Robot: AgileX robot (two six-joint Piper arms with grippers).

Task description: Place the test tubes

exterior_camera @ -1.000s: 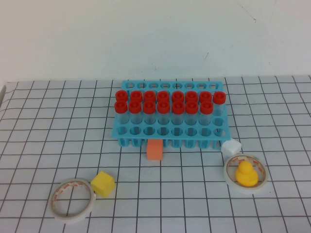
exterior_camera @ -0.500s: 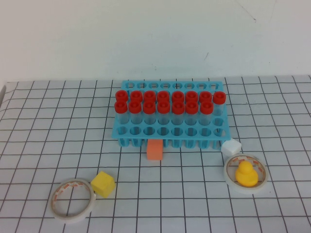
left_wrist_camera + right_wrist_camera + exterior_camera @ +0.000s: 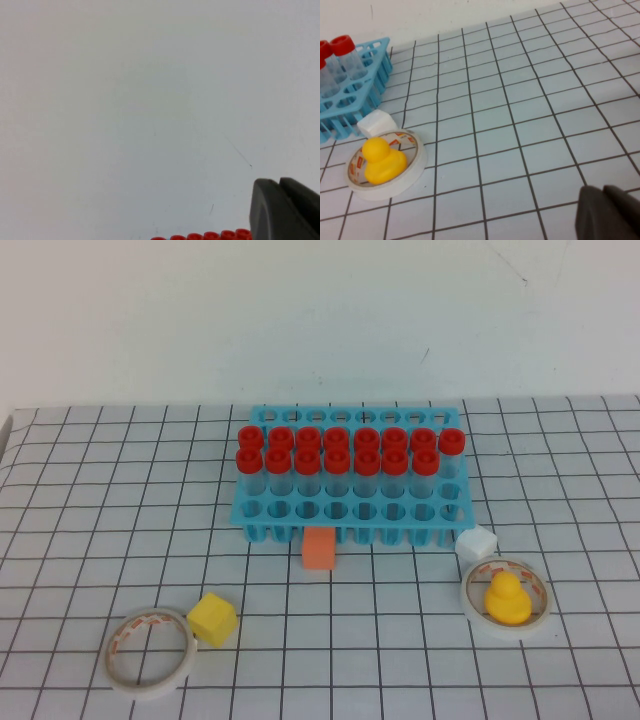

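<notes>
High view: test tubes (image 3: 337,462) apart from left gripper (image 3: 280,202), right gripper (image 3: 604,211).

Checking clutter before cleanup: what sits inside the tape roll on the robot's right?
A yellow duck sits inside the tape roll, hiding the mat under it. Left gripper, shut, faces the wall above the rack; right gripper, shut, hovers over the grid beside the roll.

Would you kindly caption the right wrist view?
Shut right gripper above gridded table, duck in tape ring; left gripper faces wall.
</notes>
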